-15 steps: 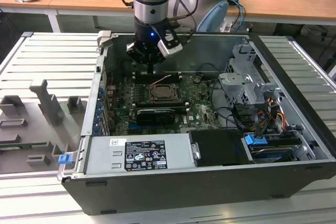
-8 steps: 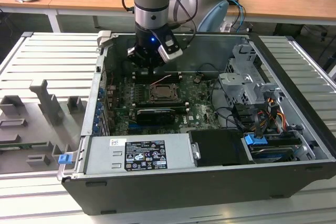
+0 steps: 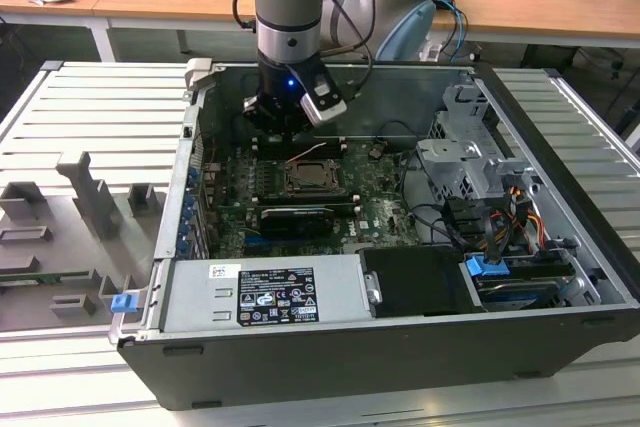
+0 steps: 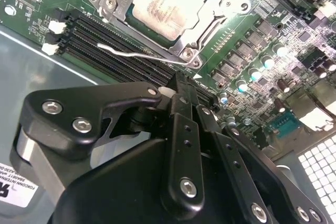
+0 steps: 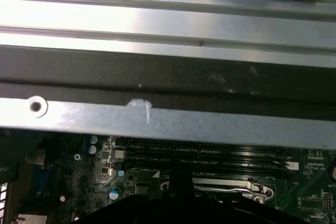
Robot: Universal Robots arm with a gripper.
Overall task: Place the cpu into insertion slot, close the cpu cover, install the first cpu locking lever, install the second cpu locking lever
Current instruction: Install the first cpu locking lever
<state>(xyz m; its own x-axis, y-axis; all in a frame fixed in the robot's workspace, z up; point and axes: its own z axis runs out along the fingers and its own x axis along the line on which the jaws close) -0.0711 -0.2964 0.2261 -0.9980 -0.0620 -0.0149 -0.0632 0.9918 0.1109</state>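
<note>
I am hovering my gripper [image 4: 181, 85] just above the motherboard [image 3: 300, 207] inside the open computer case [image 3: 400, 347], at the edge of the socket nearest the memory slots [image 4: 121, 40]. My fingers are looking pressed together with nothing between them, their tips sitting just beside the thin wire locking lever [image 4: 142, 55] that is running along that side of the socket. The cpu [image 4: 165, 6] is already lying in the socket, and the cpu cover [image 4: 205, 24] is resting flat around it, its window framing the silvery top. I judge the lever work to be the step in hand. To do it well I am wanting the tips to bear on the lever's bent handle rather than its springy middle, pushing down and sideways so it tucks under its retaining hook. I am keeping clear of the small capacitors [image 4: 252, 74] and the memory slot latches [image 4: 55, 27], since a slip there could damage the board
</note>
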